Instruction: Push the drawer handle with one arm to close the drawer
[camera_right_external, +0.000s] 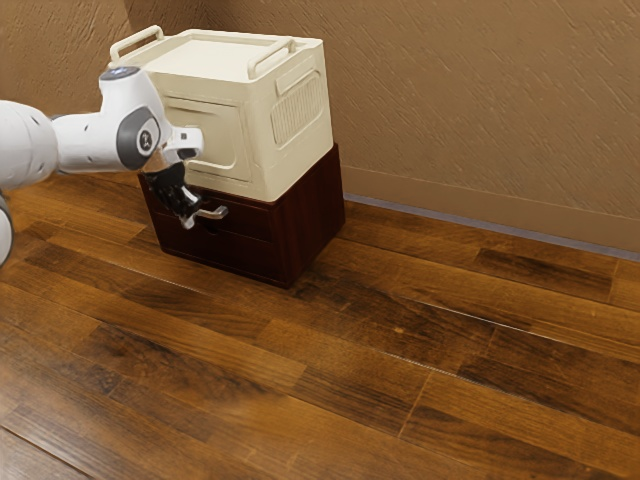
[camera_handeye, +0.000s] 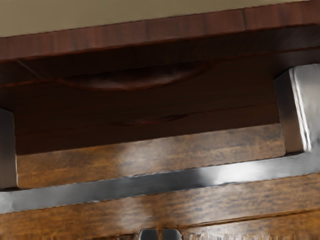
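Checking, saw the gripper (camera_right_external: 187, 216) narrow, with tips nearly together. Logged the drawer handle (camera_right_external: 216, 212) just beside it, toward the exterior view's right, on the near face of the dark red cabinet (camera_right_external: 309, 216). Couldn't tell contact.

A white robot arm (camera_right_external: 85, 143) reaches in from the exterior view's left, its wrist (camera_right_external: 138, 122) bent downward. The black gripper (camera_right_external: 190, 217) slants toward the floor — two fingertips (camera_handeye: 148, 234) side by side, closed up.
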